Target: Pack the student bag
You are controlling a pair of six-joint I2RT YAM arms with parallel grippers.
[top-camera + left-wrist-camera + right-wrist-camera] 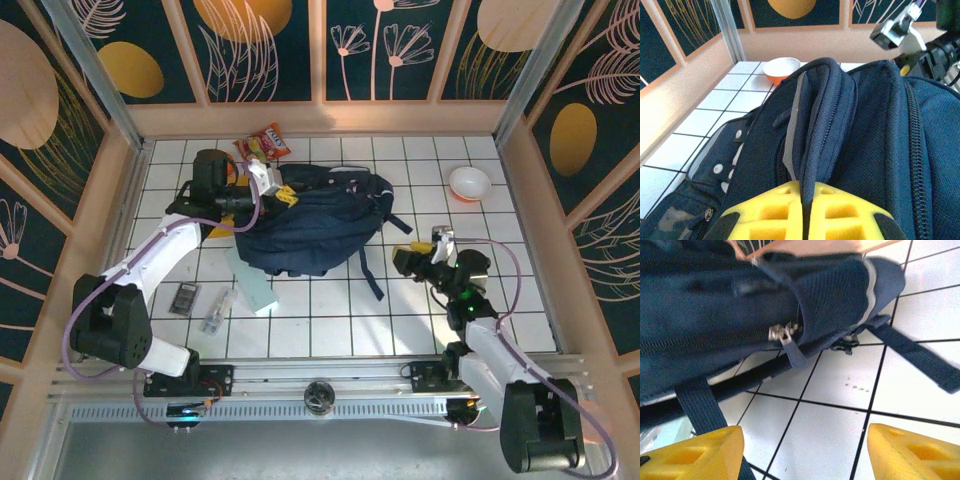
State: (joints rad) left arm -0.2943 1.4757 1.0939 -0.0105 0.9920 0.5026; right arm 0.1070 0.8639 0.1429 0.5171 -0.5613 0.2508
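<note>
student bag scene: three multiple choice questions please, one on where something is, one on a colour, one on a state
1. Where does the bowl sit relative to the student bag?
A. on the tiles to its right, apart from it
B. under it
C. inside it

2. What colour is the student bag?
A. red
B. dark navy
C. green

3. How is the left gripper?
A. open over bare tiles
B. shut on a fold of the student bag
C. shut on the bowl

Answers:
1 A, the top view shows white tiles between bowl and bag.
2 B, its fabric is plainly navy.
3 B, the left wrist view shows bag fabric pinched between the yellow fingers.
</note>
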